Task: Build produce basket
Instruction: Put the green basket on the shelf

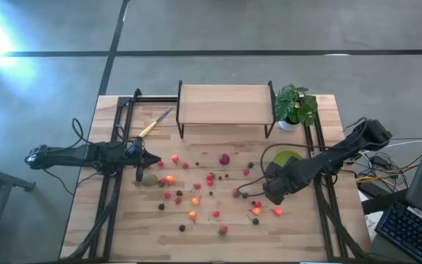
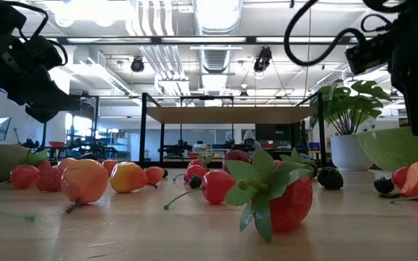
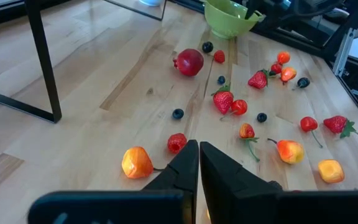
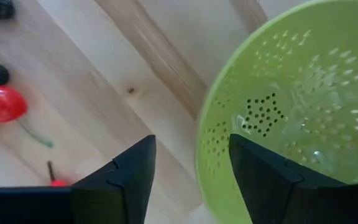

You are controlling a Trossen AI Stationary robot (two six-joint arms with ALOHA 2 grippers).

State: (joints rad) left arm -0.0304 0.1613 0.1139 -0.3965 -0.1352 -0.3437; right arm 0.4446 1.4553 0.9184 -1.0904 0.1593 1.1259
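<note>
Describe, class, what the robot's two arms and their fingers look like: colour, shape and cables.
Both arms are dark, nearly black, built of jointed segments. The left gripper has two slim, tapered black fingers. The right gripper has two broad, angular black fingers. Black cables loop off the right arm in the low view, and more trail behind the left arm.

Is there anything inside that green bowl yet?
The part of the green bowl showing past the right claw holds only its perforated wall, no fruit. One of that claw's fingers covers part of the bowl's inside, so that part stays unseen.
</note>
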